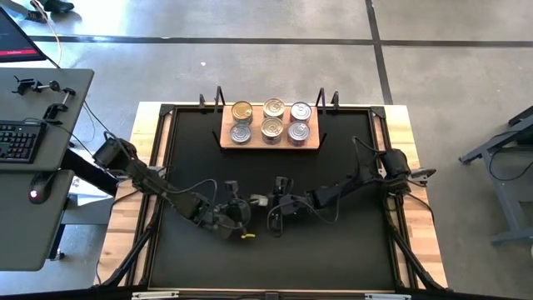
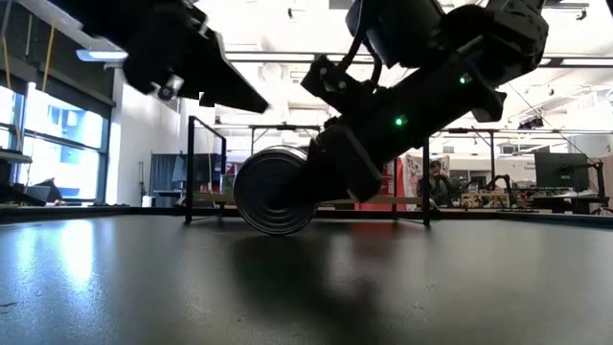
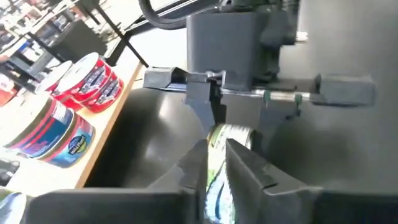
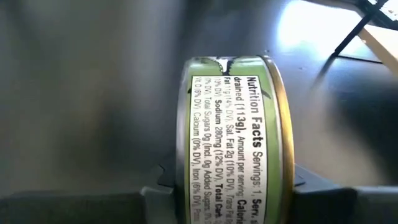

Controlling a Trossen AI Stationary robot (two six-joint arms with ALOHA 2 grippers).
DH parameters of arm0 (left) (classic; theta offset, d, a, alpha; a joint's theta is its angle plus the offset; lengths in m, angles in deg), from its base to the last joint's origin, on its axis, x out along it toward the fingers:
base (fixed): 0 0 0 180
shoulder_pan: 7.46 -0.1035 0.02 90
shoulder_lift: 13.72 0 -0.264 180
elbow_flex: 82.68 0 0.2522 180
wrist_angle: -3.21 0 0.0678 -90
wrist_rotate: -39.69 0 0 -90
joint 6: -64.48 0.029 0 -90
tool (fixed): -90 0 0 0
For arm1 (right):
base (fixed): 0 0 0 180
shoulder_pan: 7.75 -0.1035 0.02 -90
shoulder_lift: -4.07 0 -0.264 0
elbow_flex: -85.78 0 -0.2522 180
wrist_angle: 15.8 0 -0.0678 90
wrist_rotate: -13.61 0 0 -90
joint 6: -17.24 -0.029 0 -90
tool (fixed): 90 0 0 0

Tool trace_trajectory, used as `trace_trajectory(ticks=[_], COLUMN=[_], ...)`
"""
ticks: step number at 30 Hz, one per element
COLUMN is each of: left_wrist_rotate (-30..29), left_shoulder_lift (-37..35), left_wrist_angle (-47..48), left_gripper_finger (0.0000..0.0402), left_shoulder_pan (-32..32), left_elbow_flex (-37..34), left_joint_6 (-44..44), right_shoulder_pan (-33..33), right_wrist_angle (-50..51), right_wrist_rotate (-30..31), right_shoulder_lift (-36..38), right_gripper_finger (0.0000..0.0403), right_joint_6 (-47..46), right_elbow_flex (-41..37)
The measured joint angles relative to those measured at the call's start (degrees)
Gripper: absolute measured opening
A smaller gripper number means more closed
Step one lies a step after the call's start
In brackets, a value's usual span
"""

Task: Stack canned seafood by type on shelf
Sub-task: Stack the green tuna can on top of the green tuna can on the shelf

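Note:
One tin with a green label stands on its edge near the table's middle, its flat end facing the low view. My right gripper is shut on it. My left gripper hovers just to the tin's left, higher up. Its fingers are a narrow gap apart and point at the tin. More than six other tins stand on their bases in two rows, some stacked two high, on the wooden shelf at the far side. My right gripper pinches the green tin between its two fingers, one on each flat end near the rim. It slants down from the table's right. The tin sits on edge, curved label side up. I cannot tell whether its lower edge touches the tabletop.
Black uprights stand at the shelf's ends. Red-labelled and blue-labelled tins sit at the board's edge. Bare black tabletop lies near and beside both arms. A desk with a keyboard stands left of the table.

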Motion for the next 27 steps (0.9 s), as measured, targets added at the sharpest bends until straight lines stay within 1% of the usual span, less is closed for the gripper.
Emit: trace_trajectory(ticks=[3, 7, 9, 12, 15, 17, 22, 24, 27], left_wrist_rotate=[0.72, 2.65, 2.61, 2.52, 1.78, 2.38, 7.78, 9.52, 9.86], left_shoulder_lift=[-0.21, 0.88, 2.09, 3.74, 5.39, 5.98, 7.13, 7.47, 7.57], left_wrist_angle=[1.73, 3.83, 4.95, 4.84, 5.18, 5.14, 3.97, 3.79, 2.94], left_gripper_finger=[0.0081, 0.0141, 0.0172, 0.0215, 0.0244, 0.0253, 0.0255, 0.0247, 0.0221], left_shoulder_pan=[0.96, 0.79, 0.22, -1.45, -3.3, -4.26, -5.73, -5.91, -5.51], left_elbow_flex=[0.0, -0.04, -0.28, -1.16, -1.18, -1.18, -1.18, -1.18, -1.2], left_joint_6=[-0.52, -1.66, -1.5, -1.53, -3.37, -4.97, -6.07, -6.07, -6.09], right_shoulder_pan=[-0.39, -0.43, -0.41, -0.39, -0.41, -0.32, -0.34, -0.36, -0.36], right_wrist_angle=[-0.29, -0.98, -1.4, -1.44, -1.74, -1.7, -1.7, -1.68, -0.88], right_wrist_rotate=[-0.07, -0.26, -0.24, -0.22, 0.01, -0.19, -0.5, -0.55, -0.85], right_shoulder_lift=[0.0, 0.0, 0.0, 0.0, 0.02, 0.01, 0.04, 0.04, 0.04], right_gripper_finger=[0.0115, 0.0115, 0.0116, 0.0132, 0.0132, 0.0122, 0.0116, 0.0125, 0.0158], right_joint_6=[-0.17, -0.17, -0.17, -0.17, -0.2, -0.2, -0.17, -0.18, -0.57], right_elbow_flex=[0.0, 0.0, 0.0, 0.0, 0.02, 0.02, 0.03, 0.03, 0.04])
